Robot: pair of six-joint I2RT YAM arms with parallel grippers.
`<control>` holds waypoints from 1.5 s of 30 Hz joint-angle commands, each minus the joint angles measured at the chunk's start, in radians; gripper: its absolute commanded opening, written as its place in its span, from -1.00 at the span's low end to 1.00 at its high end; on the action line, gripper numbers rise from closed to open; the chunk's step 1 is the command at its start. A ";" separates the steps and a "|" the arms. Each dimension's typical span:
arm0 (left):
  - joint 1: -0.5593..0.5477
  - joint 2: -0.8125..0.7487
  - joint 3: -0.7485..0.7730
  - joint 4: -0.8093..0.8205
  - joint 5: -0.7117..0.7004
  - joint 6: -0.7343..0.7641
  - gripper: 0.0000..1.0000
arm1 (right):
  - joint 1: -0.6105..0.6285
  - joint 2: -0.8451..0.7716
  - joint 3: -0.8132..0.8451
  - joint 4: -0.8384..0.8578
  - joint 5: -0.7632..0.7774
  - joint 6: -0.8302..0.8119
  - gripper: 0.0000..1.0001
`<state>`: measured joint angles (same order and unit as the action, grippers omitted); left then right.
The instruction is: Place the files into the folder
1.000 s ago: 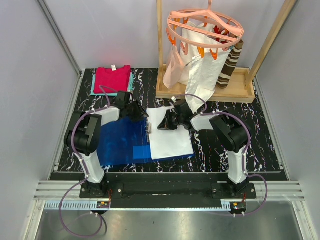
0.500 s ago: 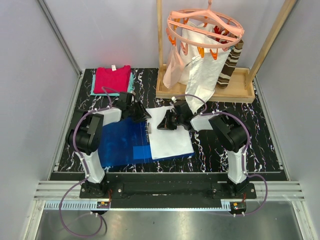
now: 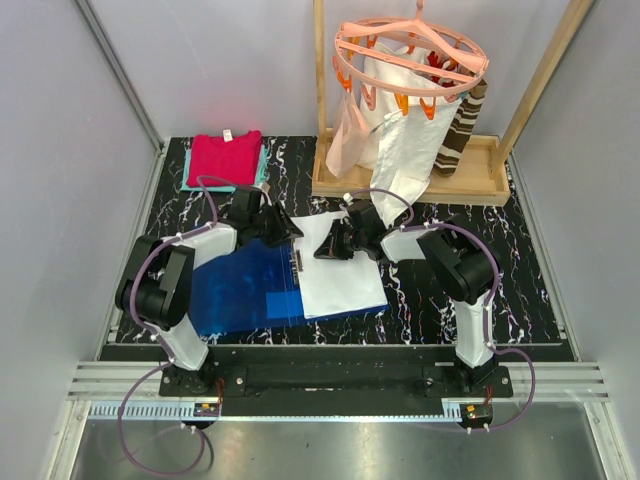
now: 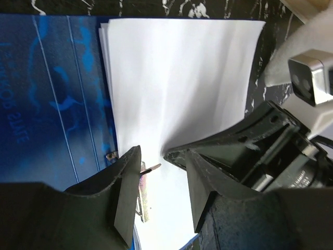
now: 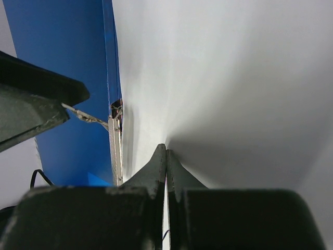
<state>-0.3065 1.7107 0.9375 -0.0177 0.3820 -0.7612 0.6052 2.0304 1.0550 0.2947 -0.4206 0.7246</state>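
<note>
Your right gripper (image 5: pixel 166 154) has its jaws pressed together, tips down on the files (image 5: pixel 234 78) near their left edge; you cannot tell whether a sheet is caught between them. A soft shadow fans out across the paper from those tips. Your left gripper (image 4: pixel 161 177) has its jaws spread, one on each side of the thin metal clip (image 4: pixel 143 195) that runs along the files' left edge, and the clip's wire lever sticks out between the fingers. The two grippers are close, nearly tip to tip. The files lie as a white stack on the right half of the open folder (image 4: pixel 52 94), with blue showing to their left and in a thin strip along their near edge. The folder lies flat on the table (image 3: pixel 440 290), between the arms. Far left on the table sits a red cloth (image 3: pixel 226 156); far right stands a wooden rack (image 3: pixel 420 180) with white garments hung from an orange peg hanger (image 3: pixel 410 45)
</note>
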 commanded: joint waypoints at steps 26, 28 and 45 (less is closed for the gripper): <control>-0.031 0.058 0.164 -0.086 0.006 0.028 -0.13 | 0.010 0.005 0.034 -0.037 -0.018 0.026 -1.00; -0.025 0.101 0.184 -0.080 0.009 0.030 -0.25 | 0.010 -0.002 0.037 -0.040 -0.020 0.035 -1.00; -0.014 0.245 0.126 -0.030 -0.002 0.057 -0.88 | 0.056 -0.064 0.111 -0.152 0.017 0.075 -0.56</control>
<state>-0.3244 1.9270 1.0939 -0.0959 0.3935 -0.7223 0.6350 2.0319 1.1099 0.2028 -0.4297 0.7738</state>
